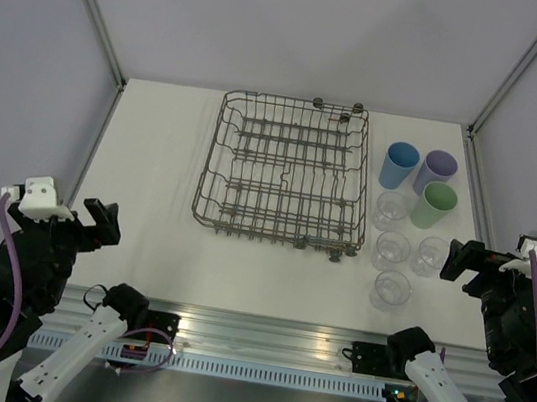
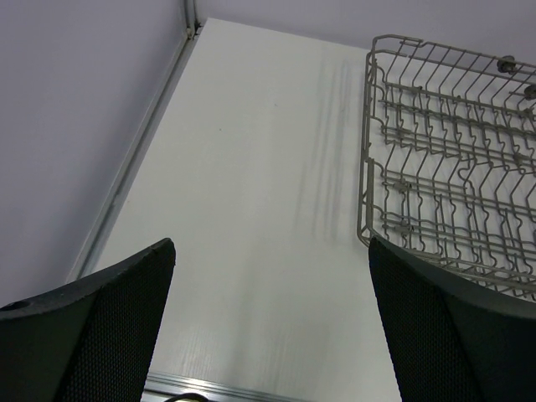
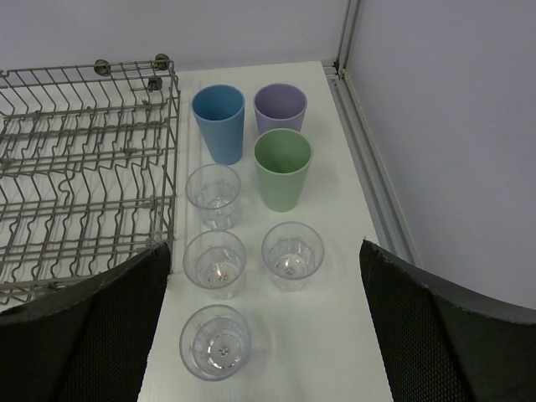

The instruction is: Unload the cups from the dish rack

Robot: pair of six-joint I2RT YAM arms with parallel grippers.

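The grey wire dish rack (image 1: 283, 168) stands mid-table with no cups in it; it also shows in the left wrist view (image 2: 452, 159) and the right wrist view (image 3: 84, 167). All the cups stand upright on the table to its right: blue cup (image 1: 400, 165) (image 3: 219, 123), lavender cup (image 1: 437, 172) (image 3: 280, 107), green cup (image 1: 436, 205) (image 3: 283, 167), and several clear cups in front of them, such as the nearest one (image 1: 391, 290) (image 3: 215, 342). My left gripper (image 1: 102, 222) (image 2: 270, 251) is open and empty at the near left. My right gripper (image 1: 462, 260) (image 3: 264, 251) is open and empty, near the clear cups.
Grey walls and metal frame rails (image 1: 103, 126) bound the white table on the left, right and back. An aluminium rail (image 1: 258, 336) with the arm bases runs along the near edge. White tabletop (image 2: 251, 167) lies left of the rack.
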